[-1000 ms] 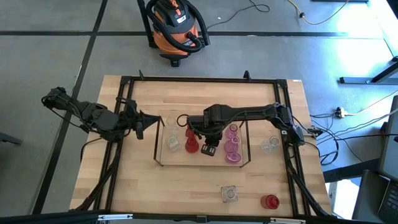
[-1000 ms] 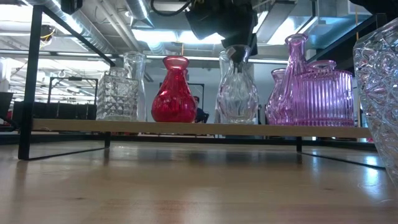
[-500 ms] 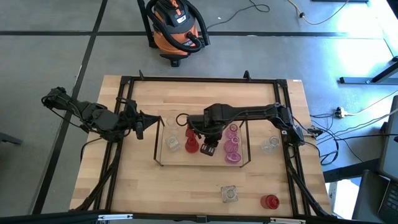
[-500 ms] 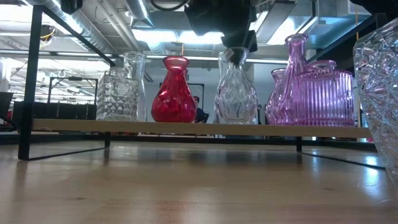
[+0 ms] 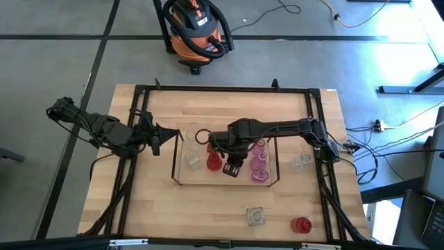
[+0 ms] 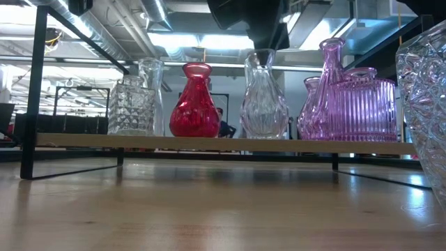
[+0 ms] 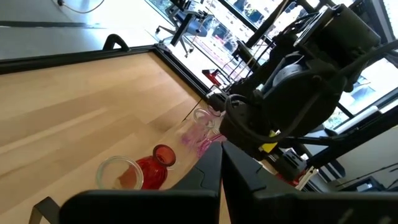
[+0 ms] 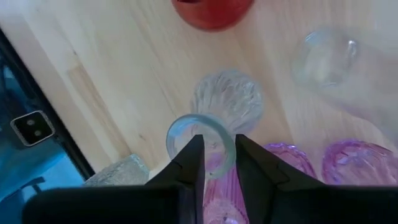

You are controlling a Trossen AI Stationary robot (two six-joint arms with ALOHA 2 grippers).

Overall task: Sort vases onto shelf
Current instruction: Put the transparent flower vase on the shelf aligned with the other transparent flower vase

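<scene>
The shelf (image 5: 177,182), a low dark wire rack, carries a row of vases: a cut-glass clear jar (image 6: 130,106), a red vase (image 6: 195,101), a clear vase (image 6: 263,94) and pink ones (image 6: 352,97). All stand upright on their bases. My right gripper (image 8: 217,146) hangs open just above the clear vase's rim (image 8: 200,118), fingers pointing down and touching nothing. My left gripper (image 7: 221,168) is shut and empty, at the shelf's left end. A clear square jar (image 5: 256,217), a red jar (image 5: 300,225) and a clear vase (image 5: 300,162) stand on the table off the shelf.
A large black frame (image 5: 208,89) edges the table. A big cut-glass piece (image 6: 425,104) stands close to the low camera at the right. Bare wood lies in front of the shelf (image 5: 208,208). An orange vacuum (image 5: 195,31) sits on the floor beyond the table.
My right gripper has opened, let go of the clear vase's neck and risen a little above its rim. The vase stays upright on the shelf between the red vase and the pink ones.
</scene>
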